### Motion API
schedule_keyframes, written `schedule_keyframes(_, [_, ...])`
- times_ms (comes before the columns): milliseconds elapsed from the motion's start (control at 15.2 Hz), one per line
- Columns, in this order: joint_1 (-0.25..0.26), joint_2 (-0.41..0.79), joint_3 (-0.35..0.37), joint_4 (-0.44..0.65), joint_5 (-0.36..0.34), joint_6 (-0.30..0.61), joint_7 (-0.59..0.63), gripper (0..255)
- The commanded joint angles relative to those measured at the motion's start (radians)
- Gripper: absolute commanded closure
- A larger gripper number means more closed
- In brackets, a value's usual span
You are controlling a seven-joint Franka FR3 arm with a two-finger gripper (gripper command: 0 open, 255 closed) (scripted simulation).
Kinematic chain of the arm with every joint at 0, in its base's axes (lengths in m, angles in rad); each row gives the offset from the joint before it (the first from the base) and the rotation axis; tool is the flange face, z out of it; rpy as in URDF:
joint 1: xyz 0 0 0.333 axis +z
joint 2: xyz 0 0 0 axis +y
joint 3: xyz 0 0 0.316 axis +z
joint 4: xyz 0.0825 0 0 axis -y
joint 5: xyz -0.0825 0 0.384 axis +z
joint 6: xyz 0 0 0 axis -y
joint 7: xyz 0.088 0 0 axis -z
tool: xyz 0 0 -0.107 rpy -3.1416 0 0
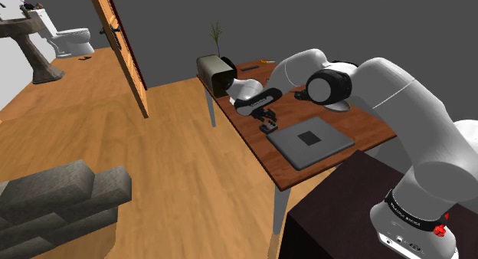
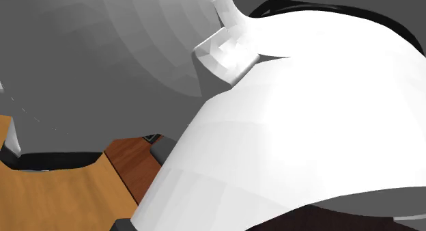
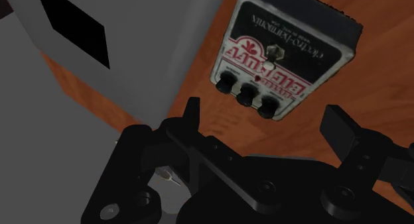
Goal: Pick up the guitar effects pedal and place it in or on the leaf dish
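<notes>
The guitar effects pedal [image 3: 285,54] is a silver box with a red-and-white label and three black knobs. It lies flat on the brown wooden table [image 3: 199,90], just ahead of my fingertips. My gripper [image 3: 265,120] is open above the table, its fingers standing wide apart with nothing between them. Beside the pedal lies a flat grey square slab with a black diamond mark. In the shoulder view the gripper [image 1: 268,124] hangs low over the table, close to the far corner of the slab [image 1: 310,141].
A brownish box [image 1: 215,72] and a thin plant [image 1: 217,37] stand at the table's far end. A wooden door [image 1: 115,43], a toilet [image 1: 70,37] and a stone-textured couch [image 1: 61,204] lie to the left of the table [image 1: 360,123]. My white arm [image 2: 287,113] blocks the second exterior view.
</notes>
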Motion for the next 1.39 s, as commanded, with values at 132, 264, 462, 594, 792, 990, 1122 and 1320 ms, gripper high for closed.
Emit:
schedule_keyframes(132, [-0.015, 0.006, -0.006, -0.029, -0.008, 0.037, 0.009, 0])
schedule_keyframes(264, [-0.015, 0.006, -0.006, -0.029, -0.008, 0.037, 0.009, 0])
schedule_keyframes(462, [-0.015, 0.006, -0.006, -0.029, -0.008, 0.037, 0.009, 0])
schedule_keyframes(594, [-0.015, 0.006, -0.006, -0.029, -0.008, 0.037, 0.009, 0])
schedule_keyframes(792, [-0.015, 0.006, -0.006, -0.029, -0.008, 0.037, 0.009, 255])
schedule_keyframes(990, [-0.015, 0.007, -0.006, -0.028, -0.008, 0.037, 0.009, 255])
schedule_keyframes(1122, [-0.015, 0.007, -0.006, -0.028, -0.008, 0.036, 0.009, 255])
schedule_keyframes(1320, [-0.016, -0.005, -0.005, -0.035, -0.007, 0.033, 0.006, 255])
